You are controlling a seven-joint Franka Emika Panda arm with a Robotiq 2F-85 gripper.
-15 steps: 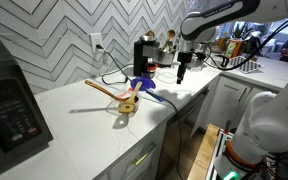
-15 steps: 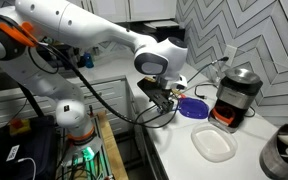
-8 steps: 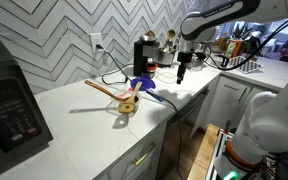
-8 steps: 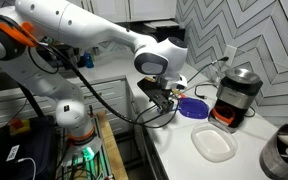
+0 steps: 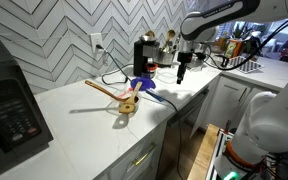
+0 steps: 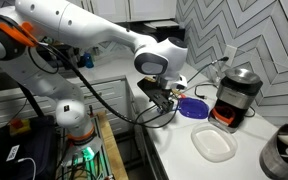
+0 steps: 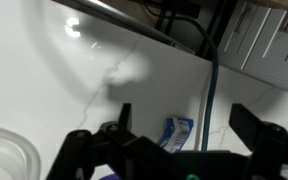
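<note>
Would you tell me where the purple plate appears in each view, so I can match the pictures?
In an exterior view: the purple plate sits mid-frame, just below the black appliance.
In an exterior view: it lies right of centre, left of the black appliance.
Wrist view: at most a purple sliver at the bottom edge; cannot tell.
Shared landmark: the black appliance.

Both exterior views are bright and evenly lit from overhead. The white counter [image 5: 79, 115] is close to washed out, and the spoon's shadow on it is long and distinct. The tiles [image 5: 64, 40] show a mild sheen without hard glare. The wrist view is soft and blurred throughout, with 1 glare spot at the upper left and a faint grey shadow at centre. The gripper [image 7: 179, 130] is a dark, out-of-focus shape along the bottom edge. All 3 pictures are coarse, so fine detail is lost.
</note>
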